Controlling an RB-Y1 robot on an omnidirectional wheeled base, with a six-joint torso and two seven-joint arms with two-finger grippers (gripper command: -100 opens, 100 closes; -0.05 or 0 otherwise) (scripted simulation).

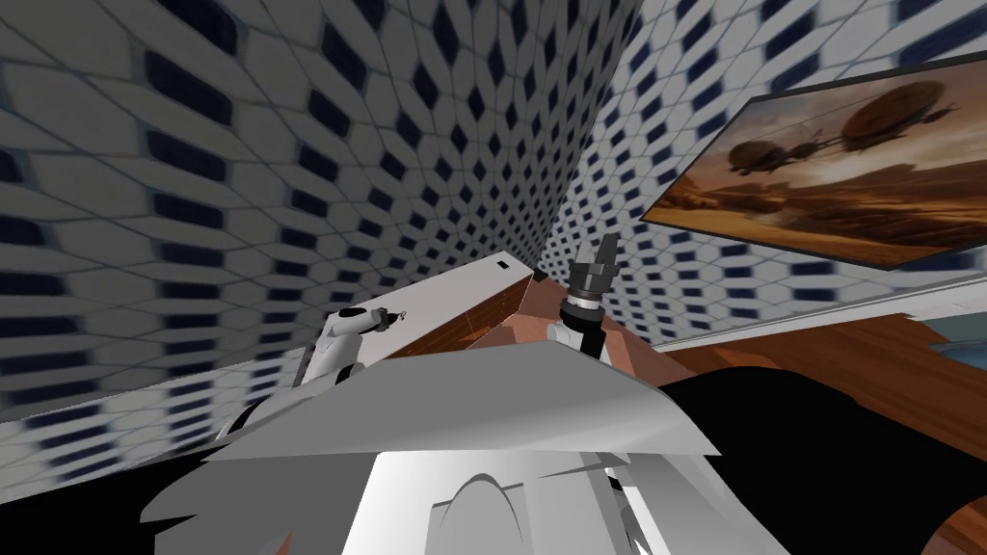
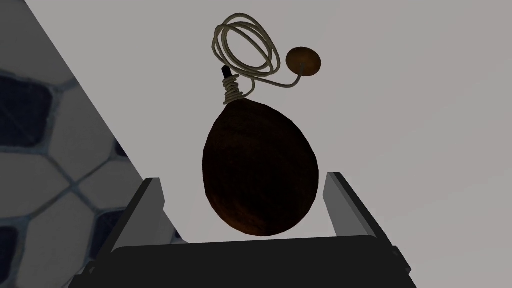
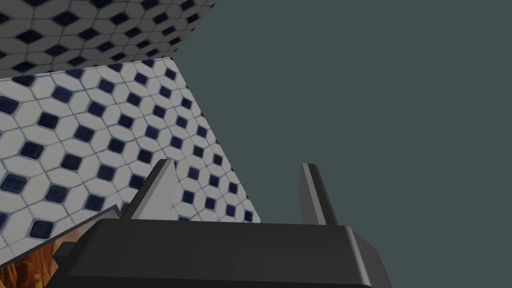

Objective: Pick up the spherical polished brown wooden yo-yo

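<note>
1. On the left, over the white bench (image 1: 453, 289), the left gripper (image 2: 244, 177) has its fingers spread apart.
2. Between those fingers, touching neither, the dark brown yo-yo (image 2: 260, 170) lies on the pale bench top. Its looped string (image 2: 245, 47) and a small brown disc (image 2: 303, 61) lie just beyond it.
3. Further right, the right gripper (image 1: 607, 247) stands raised near the tiled wall (image 1: 289, 145), with its fingers also apart.

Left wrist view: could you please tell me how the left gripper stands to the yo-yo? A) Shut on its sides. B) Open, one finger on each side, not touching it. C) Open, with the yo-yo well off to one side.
B: the left gripper is open, and its fingers flank the yo-yo with a gap on each side.
</note>
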